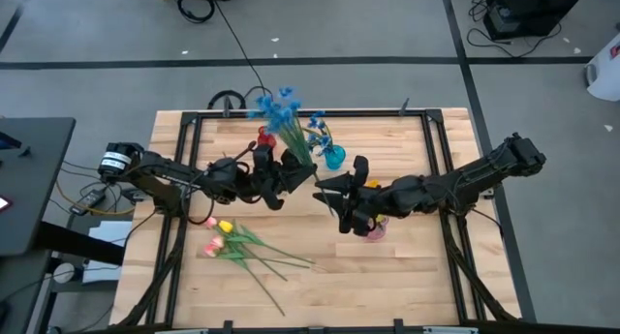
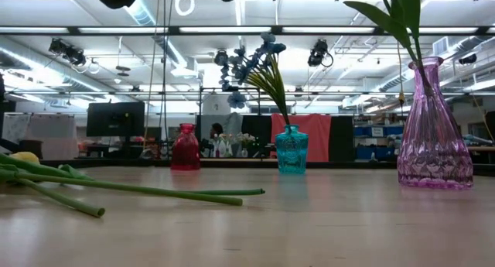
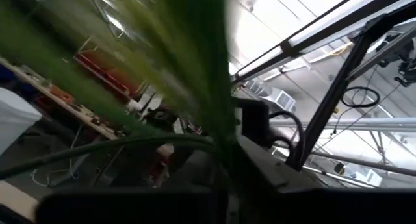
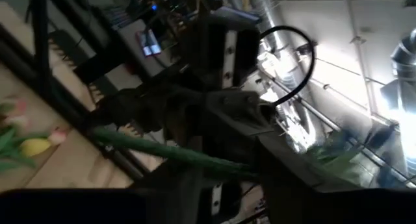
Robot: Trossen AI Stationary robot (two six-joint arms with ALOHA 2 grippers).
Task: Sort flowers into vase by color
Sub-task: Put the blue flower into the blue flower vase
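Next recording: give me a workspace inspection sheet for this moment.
Surface: wooden table, bare wood at front.
Job's things: blue spray at left gripper; another in teal vase; green stem in pink vase; red vase empty; tulips lying on table.
Clutter: nothing seen.
Grippers: left gripper and right gripper close together mid-table; grip unclear.
Cables: black cable across floor.
Surroundings: workshop; black desk.
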